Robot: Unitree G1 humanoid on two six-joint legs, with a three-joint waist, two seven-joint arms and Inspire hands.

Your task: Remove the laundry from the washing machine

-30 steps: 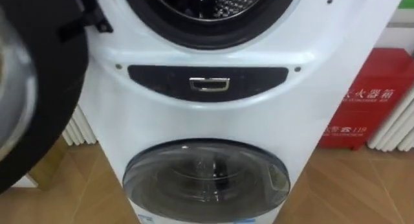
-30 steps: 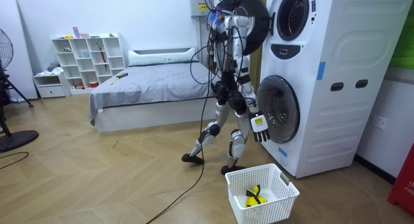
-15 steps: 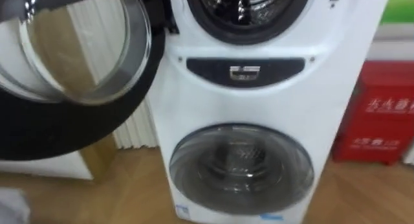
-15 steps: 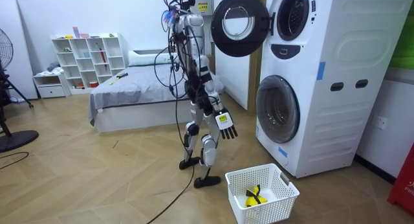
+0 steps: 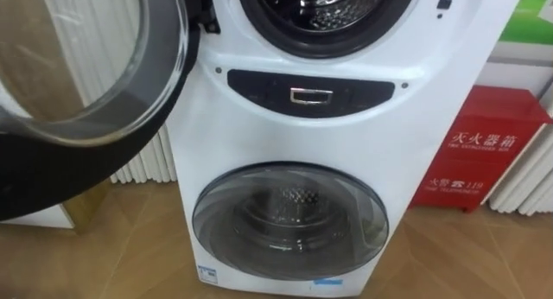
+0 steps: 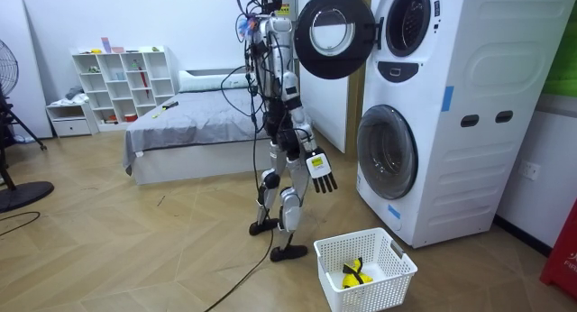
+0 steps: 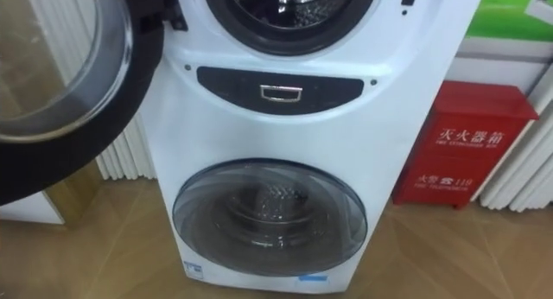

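A white stacked washing machine (image 5: 346, 135) stands right in front of me. Its upper drum (image 5: 324, 9) is open and shows perforated metal; I make out no clothes in the part I see. The upper round door (image 5: 86, 92) hangs swung out to the left. The lower door (image 5: 289, 221) is closed. In the room view I stand a step back from the machine (image 6: 469, 114), facing it, with my right hand (image 6: 320, 174) hanging low, fingers spread and empty. A white basket (image 6: 365, 244) on the floor by the machine holds a yellow and black cloth (image 6: 354, 274).
A red box (image 5: 479, 152) stands on the floor right of the machine, and a white radiator (image 5: 147, 165) runs behind the open door. A bed (image 6: 198, 123), a white shelf (image 6: 122, 82) and a fan (image 6: 9, 123) are behind me.
A second ago I stood close against the machine; I have stepped back from it, and in the last half second edged slightly toward it again. My head view shifted with that.
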